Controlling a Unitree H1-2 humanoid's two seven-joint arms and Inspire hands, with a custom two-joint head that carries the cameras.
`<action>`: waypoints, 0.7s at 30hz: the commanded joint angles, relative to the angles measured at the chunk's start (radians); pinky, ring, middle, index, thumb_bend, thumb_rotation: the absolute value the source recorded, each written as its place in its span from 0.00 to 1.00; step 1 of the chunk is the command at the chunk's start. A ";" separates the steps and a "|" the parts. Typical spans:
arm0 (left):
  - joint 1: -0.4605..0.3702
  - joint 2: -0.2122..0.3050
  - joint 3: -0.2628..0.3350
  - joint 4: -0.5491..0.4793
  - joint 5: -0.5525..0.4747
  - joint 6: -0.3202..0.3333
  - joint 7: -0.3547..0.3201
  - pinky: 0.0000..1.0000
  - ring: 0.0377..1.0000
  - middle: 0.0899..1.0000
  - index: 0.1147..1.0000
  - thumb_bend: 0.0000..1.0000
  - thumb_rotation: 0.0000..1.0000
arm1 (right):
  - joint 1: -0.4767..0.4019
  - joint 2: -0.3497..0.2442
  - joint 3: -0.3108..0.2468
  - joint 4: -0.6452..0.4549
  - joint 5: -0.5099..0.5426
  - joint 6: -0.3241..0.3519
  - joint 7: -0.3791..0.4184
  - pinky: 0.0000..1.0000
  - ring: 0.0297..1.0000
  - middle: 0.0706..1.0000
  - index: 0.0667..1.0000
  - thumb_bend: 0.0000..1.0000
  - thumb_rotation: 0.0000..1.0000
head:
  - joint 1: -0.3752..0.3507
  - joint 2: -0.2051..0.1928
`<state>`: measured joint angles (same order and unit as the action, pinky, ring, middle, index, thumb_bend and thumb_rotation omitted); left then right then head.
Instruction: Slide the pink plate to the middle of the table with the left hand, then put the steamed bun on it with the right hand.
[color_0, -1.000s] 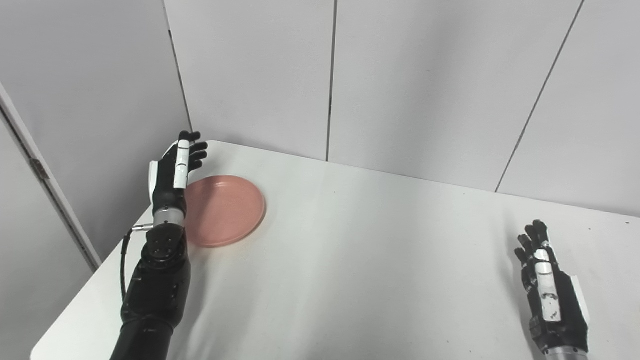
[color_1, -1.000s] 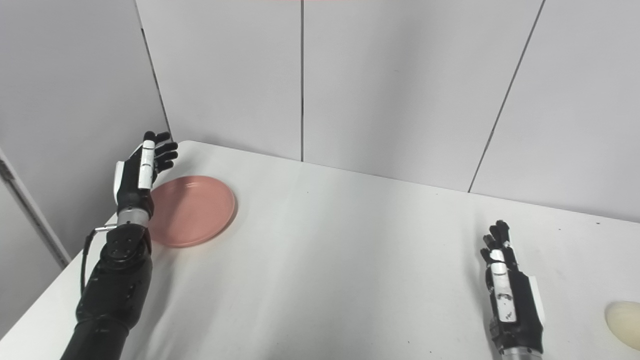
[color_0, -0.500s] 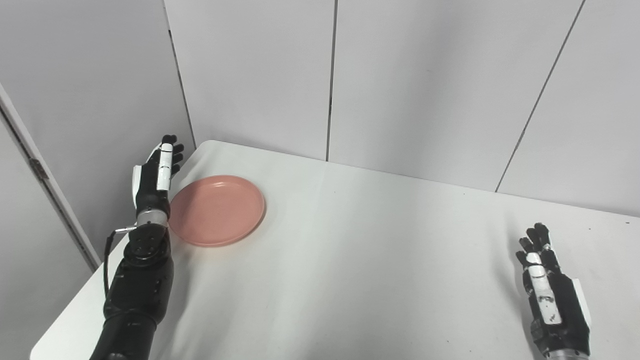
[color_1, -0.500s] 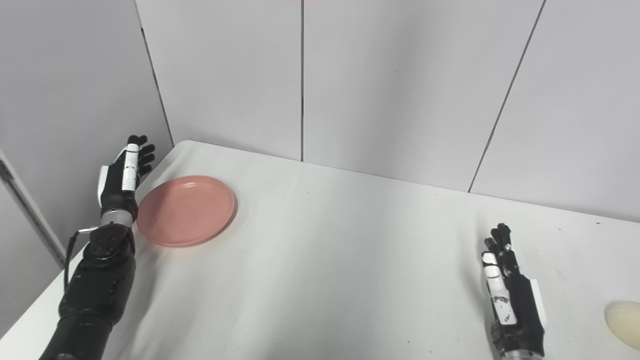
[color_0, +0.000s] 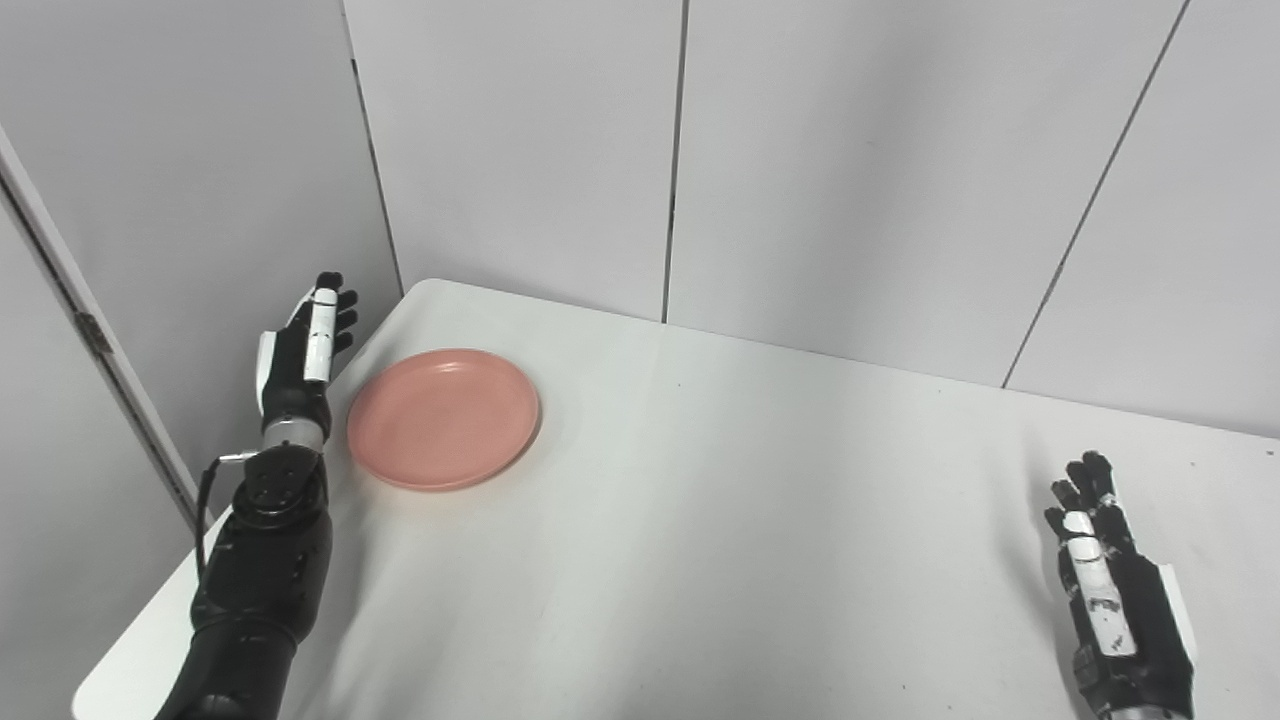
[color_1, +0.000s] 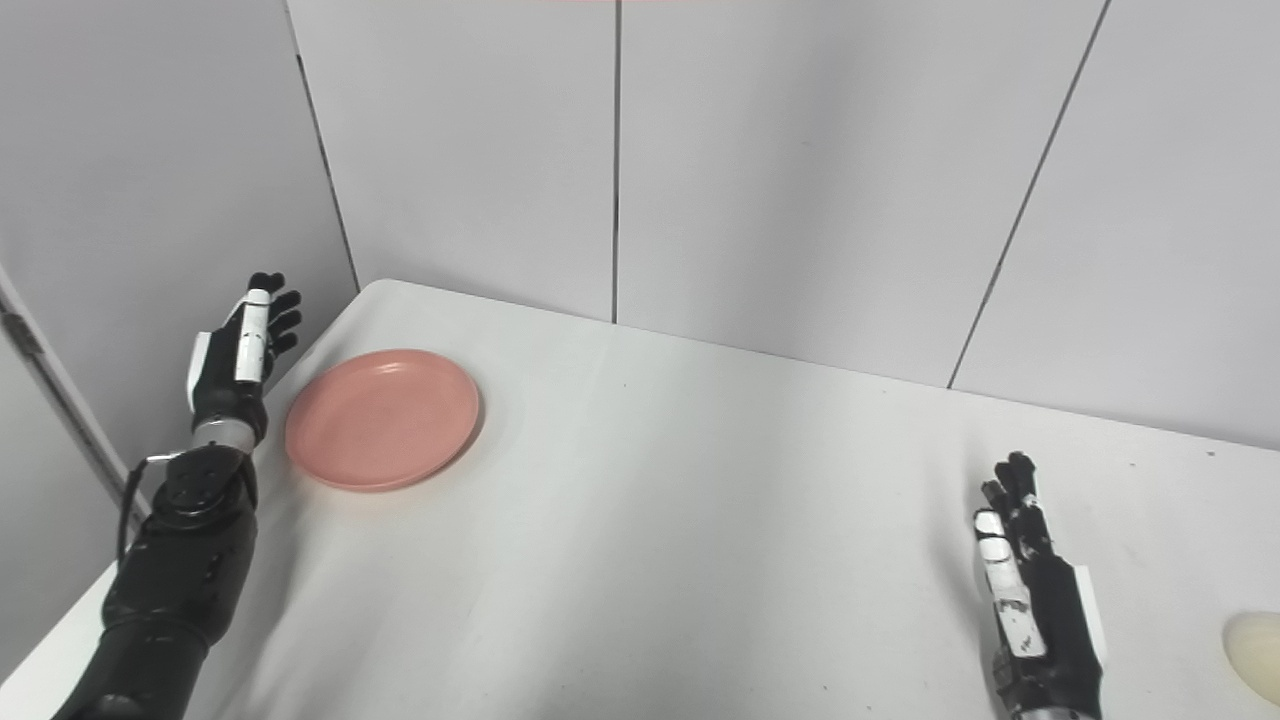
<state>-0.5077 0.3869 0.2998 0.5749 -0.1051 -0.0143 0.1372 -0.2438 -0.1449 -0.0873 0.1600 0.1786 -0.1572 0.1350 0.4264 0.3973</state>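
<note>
The pink plate (color_0: 443, 417) lies flat at the far left of the white table (color_0: 720, 520). My left hand (color_0: 300, 350) is open, fingers up and apart, raised just left of the plate at the table's left edge, not touching it. My right hand (color_0: 1110, 590) is open and empty, low over the table's right front. The steamed bun (color_1: 1255, 643), pale and round, lies at the right edge of the right eye view, right of my right hand; it is outside the left eye view.
Grey wall panels (color_0: 800, 150) stand close behind the table. The table's left edge (color_0: 150, 640) runs beside my left forearm, with a grey panel just beyond it.
My left hand has moved left, off the plate's left rim to beside the table edge. The plate has stayed put. The camera has shifted slightly. The right hand has barely moved.
</note>
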 joint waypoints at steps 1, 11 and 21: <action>-0.030 0.026 -0.010 -0.017 -0.008 0.002 -0.036 0.91 0.87 0.83 0.81 0.59 1.00 | -0.002 0.000 -0.008 -0.017 0.009 -0.011 -0.001 1.00 1.00 1.00 1.00 0.37 0.76 | -0.001 0.001; -0.041 0.019 -0.019 0.075 -0.099 -0.027 -0.198 0.91 0.84 0.80 0.77 0.61 1.00 | 0.001 0.002 -0.008 -0.030 0.009 -0.004 0.000 1.00 1.00 1.00 1.00 0.39 0.77 | -0.002 0.002; -0.047 0.007 -0.022 0.129 -0.151 -0.036 -0.286 0.88 0.84 0.79 0.77 0.61 1.00 | 0.003 0.001 -0.009 -0.041 0.009 0.008 -0.001 1.00 1.00 1.00 1.00 0.38 0.77 | -0.001 0.005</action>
<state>-0.5247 0.3921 0.2898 0.7008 -0.2404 -0.0593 -0.1083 -0.2329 -0.1422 -0.0922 0.1456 0.1836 -0.1541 0.1355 0.4264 0.4019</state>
